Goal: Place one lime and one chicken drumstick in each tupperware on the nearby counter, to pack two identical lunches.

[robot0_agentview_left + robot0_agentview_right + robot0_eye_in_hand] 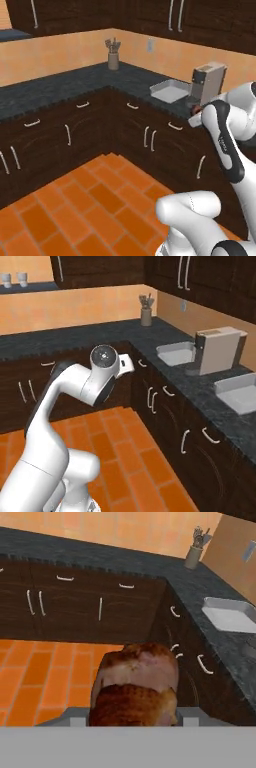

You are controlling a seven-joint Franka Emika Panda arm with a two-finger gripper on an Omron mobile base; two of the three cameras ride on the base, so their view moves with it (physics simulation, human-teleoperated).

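Note:
A browned chicken drumstick [137, 682] sits low in the middle of the hand view, and my gripper [132, 719] is shut on it, held above the orange floor in front of the corner cabinets. One light-grey tupperware [170, 91] rests on the dark counter [60, 87] beside the coffee machine; the hand view shows it at the right as tupperware [230, 614]. In the right base view a second tupperware [240, 393] lies on the near side of the machine, and the first tupperware [175, 353] on the far side. The lime is out of view.
A beige coffee machine [217, 351] stands between the two trays. A utensil holder [113, 55] is in the counter's back corner. Dark drawers with silver handles [100, 607] line the front, and orange floor tiles [90, 200] lie below.

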